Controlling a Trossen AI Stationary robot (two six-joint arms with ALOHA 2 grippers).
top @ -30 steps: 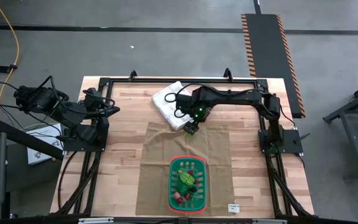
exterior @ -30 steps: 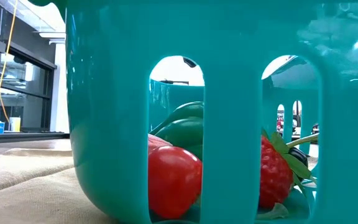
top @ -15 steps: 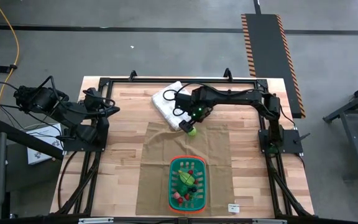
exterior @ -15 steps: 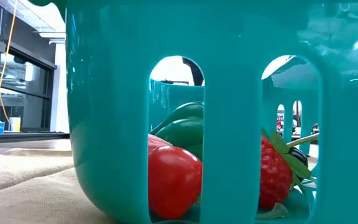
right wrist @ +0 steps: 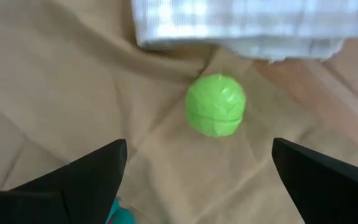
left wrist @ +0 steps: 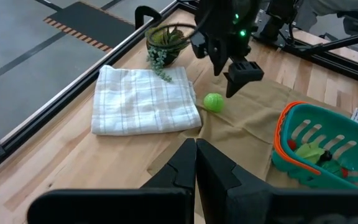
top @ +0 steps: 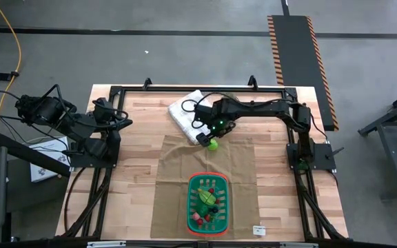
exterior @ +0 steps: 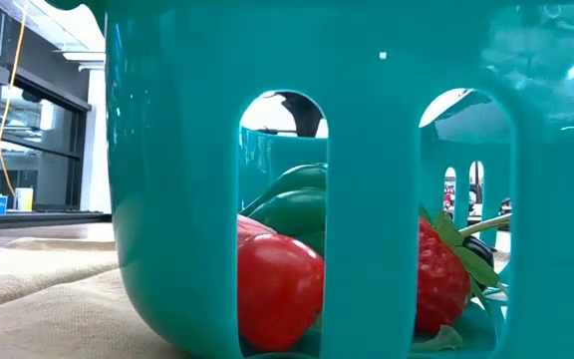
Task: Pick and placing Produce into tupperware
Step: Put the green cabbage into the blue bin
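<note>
Green ball loose on tan cloth, R gripper hanging over it.
Nearest us the tupperware [top: 209,201] sits on the tan cloth [top: 174,172], w/ produce inside. Farther back we see the right gripper [top: 206,140] spread wide above the green ball [top: 213,145], just beside the white towel [top: 188,115]. Left gripper [left wrist: 196,163] is closed, empty, at the table's left edge.

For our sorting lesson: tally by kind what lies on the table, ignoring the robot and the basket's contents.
Green basket: 1
Green ball: 1
White folded cloth: 1
Potted plant: 1
Tan mat: 1
White tag: 1
Total: 6
</note>
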